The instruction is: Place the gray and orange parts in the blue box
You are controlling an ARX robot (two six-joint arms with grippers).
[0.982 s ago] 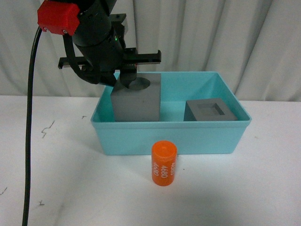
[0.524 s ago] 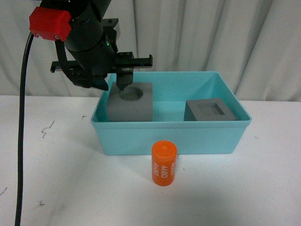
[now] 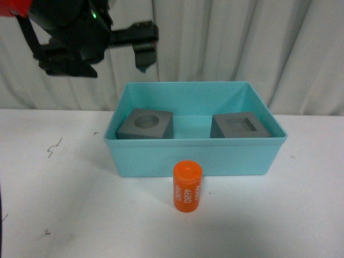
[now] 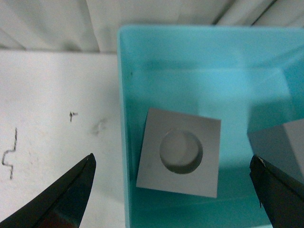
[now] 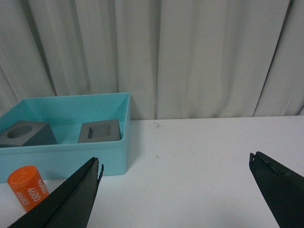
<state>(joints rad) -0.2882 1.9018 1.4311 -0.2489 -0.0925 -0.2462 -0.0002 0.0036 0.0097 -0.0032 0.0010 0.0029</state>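
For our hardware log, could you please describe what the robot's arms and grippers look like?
The left arm is a bulky black housing with a red plastic cap, a small green indicator light and a black crossbar rail. The left gripper and right gripper both have slim, dark, pointed fingers. The right arm itself is out of view.

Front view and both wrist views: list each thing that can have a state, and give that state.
Round-recess cube: in the box, recess up, not gripped.
Square-recess cube: in the box, recess up.
Cylinder: upright on the table, outside the box.
Box: open-topped, holds both cubes.
Left gripper: jaws open, empty, above the box.
Right gripper: jaws open, empty.
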